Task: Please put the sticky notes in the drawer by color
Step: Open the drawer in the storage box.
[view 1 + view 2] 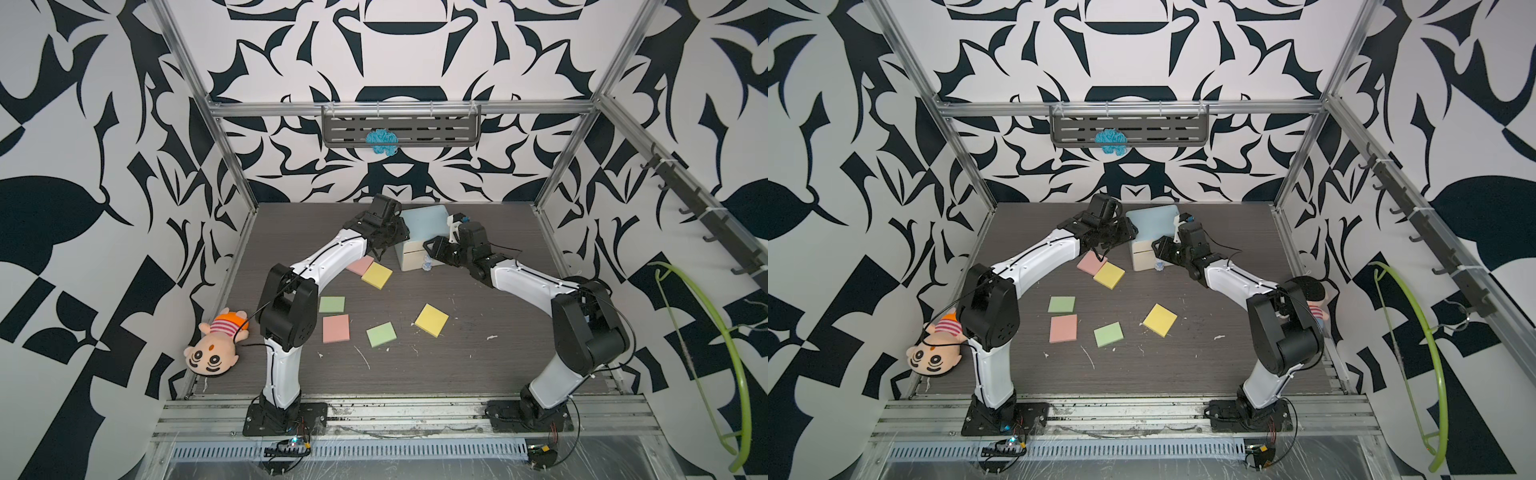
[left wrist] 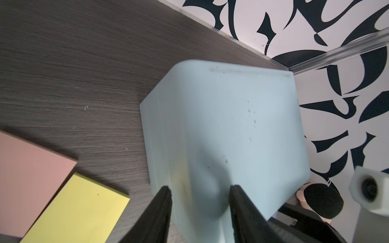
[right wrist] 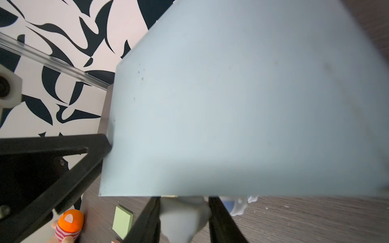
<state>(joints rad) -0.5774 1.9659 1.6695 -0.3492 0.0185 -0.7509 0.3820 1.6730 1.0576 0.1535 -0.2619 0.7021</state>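
The drawer point(image 1: 426, 226) is a pale blue chest standing at the back middle of the table, with cream fronts facing forward. My left gripper point(image 2: 200, 189) is shut across its upper left corner, and pale blue shell fills the gap between the fingers point(image 2: 164, 202). In the top view the left gripper point(image 1: 392, 239) is at the chest's left side. My right gripper point(image 3: 184, 210) is at the front, shut on a bluish-white knob point(image 3: 183, 218). Sticky notes lie on the table in front: pink point(image 1: 360, 264) and yellow point(image 1: 377, 275) overlapping, green point(image 1: 332, 304), pink point(image 1: 336, 328), green point(image 1: 381, 334), yellow point(image 1: 432, 320).
A small blue-white object point(image 1: 427, 264) lies at the chest's front foot. A plush doll point(image 1: 216, 345) lies at the left table edge, and another point(image 1: 1316, 299) sits behind the right arm. A grey shelf point(image 1: 401, 126) with blue yarn hangs on the back wall. A green hanger point(image 1: 706, 332) hangs at the right.
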